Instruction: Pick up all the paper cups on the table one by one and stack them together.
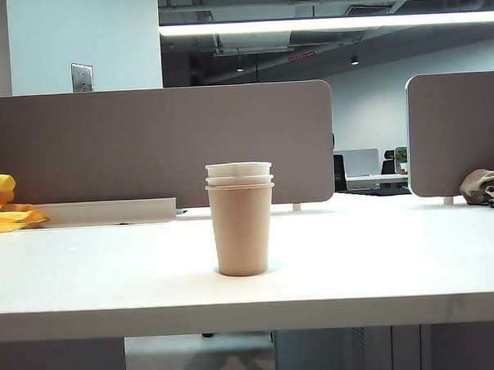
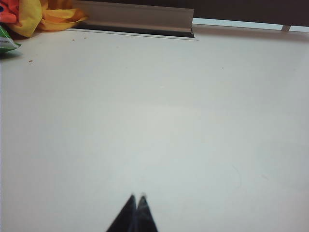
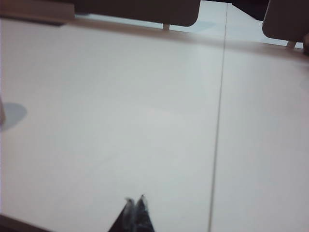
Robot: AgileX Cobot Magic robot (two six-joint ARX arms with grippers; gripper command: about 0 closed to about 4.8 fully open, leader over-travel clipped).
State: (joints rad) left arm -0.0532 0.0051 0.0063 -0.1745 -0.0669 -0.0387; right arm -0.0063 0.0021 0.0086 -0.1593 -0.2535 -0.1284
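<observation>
The paper cups stand nested in one upright stack, tan outermost, at the tabletop's centre, toward six o'clock. Left claw and right claw are both pressed together and empty over bare tabletop; neither looks nearer, and stacking seems done.

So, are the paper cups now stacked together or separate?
Stacked: the paper cups stand upright as one pile on the table, two white rims showing above the brown outer cup.
</observation>
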